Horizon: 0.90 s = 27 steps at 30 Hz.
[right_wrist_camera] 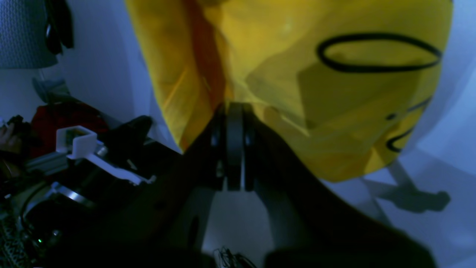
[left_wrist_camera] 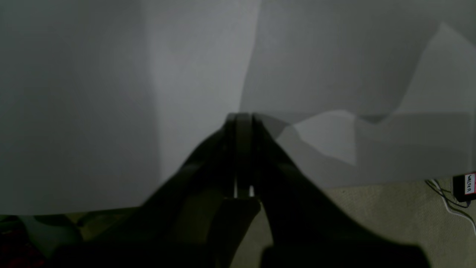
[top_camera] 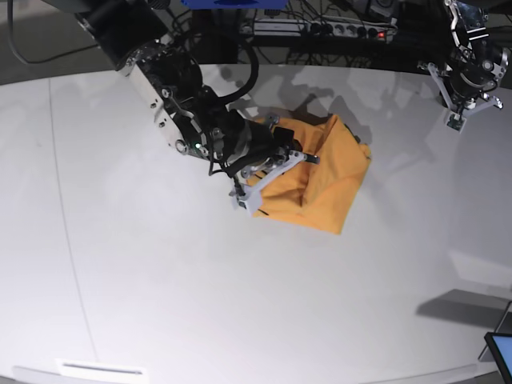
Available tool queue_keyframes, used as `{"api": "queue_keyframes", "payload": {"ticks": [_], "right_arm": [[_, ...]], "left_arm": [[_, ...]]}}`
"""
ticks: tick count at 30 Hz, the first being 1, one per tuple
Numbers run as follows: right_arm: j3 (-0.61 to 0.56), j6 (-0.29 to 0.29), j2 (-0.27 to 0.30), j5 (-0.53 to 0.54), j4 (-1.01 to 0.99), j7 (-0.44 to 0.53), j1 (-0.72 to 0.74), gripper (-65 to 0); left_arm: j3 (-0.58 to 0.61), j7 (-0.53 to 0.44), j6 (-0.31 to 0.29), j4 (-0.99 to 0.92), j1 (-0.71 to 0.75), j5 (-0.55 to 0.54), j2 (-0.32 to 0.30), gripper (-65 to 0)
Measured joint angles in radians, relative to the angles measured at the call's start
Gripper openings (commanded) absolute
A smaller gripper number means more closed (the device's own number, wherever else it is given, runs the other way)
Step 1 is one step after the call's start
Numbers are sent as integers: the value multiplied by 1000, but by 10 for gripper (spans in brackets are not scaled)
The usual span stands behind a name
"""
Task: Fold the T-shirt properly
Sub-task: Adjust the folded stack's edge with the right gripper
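Note:
The orange-yellow T-shirt (top_camera: 320,176) lies bunched and partly folded near the middle of the white table (top_camera: 160,272). In the right wrist view the T-shirt (right_wrist_camera: 282,67) fills the upper frame, with a dark squiggle (right_wrist_camera: 375,52) on it. My right gripper (right_wrist_camera: 234,109) is shut and empty, above the cloth. In the base view the right gripper (top_camera: 268,172) sits at the shirt's left edge. My left gripper (left_wrist_camera: 241,118) is shut and empty over bare table, far from the shirt, at the table's far right (top_camera: 458,112).
The table's rim runs along the bottom of the left wrist view, with carpet and cables (left_wrist_camera: 446,197) beyond it. A power strip (top_camera: 320,28) and wires lie behind the table. A screen corner (top_camera: 500,352) stands at the lower right.

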Motion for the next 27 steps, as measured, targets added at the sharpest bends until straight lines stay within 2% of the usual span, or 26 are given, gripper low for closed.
{"api": "queue_keyframes", "payload": {"ticks": [7,12,16,20,24,27], "right_arm": [[-11,0,-82,3,-2,-143,61,-650],[-70,5,-91,-2,-53,-127,126,-650],[-98,0,-85,-3,-119,-97,122,-650],[-111,0,-82,-3,-104,-99,129,-650],[-110,2,-83,-2,-43,-168,162,-650],[-106,4,-86,-2,-7,-180,163,-650]], "left_arm": [[0,0,0,0,-3,0,2,-650],[0,-1,0,2,-3,4,16,-650],[0,-4,0,2,-3,3,17,-650],[0,-4,0,2,-3,2,17,-650],[0,-4,0,2,-3,3,18,-650],[0,-4,0,2,-3,3,17,-650]]}}
